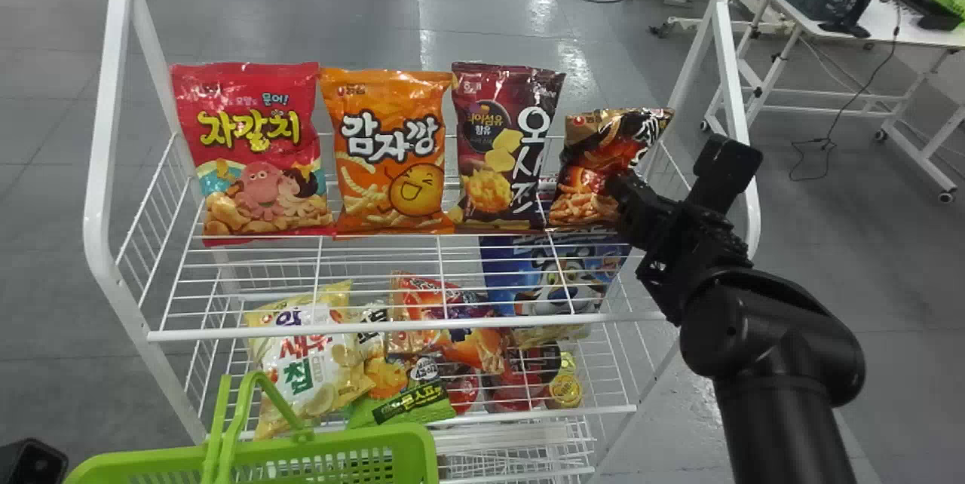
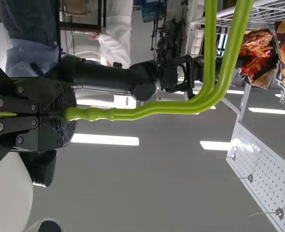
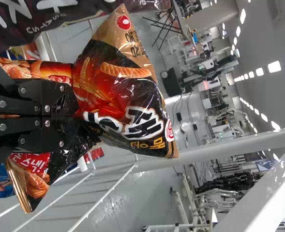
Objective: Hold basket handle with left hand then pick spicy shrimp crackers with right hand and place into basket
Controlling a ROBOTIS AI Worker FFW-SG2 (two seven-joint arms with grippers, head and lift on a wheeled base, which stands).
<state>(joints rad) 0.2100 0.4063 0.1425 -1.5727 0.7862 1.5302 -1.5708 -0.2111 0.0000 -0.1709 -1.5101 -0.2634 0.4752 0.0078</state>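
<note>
We find the spicy shrimp crackers (image 1: 592,167) tilted at the row's right end, the right gripper (image 1: 624,196) clamped on the bag—part of its creased, lettered front hidden. Beside it, the purple-brown bag (image 1: 490,160) carries big white lettering. Our left gripper (image 2: 60,114) pinches the basket handle (image 2: 157,110) tight; the basket (image 1: 362,436) is cut off below.

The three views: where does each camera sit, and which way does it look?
Head view: on the head, looking forward and down at the white rack and right arm, and, bottom left, perhaps the left arm.
Left wrist view: on that wrist, looking along the left gripper, closed on the green basket handle; right arm beyond.
Right wrist view: on that wrist, looking along the right gripper, closed on the spicy shrimp crackers.
All three share the crackers.
</note>
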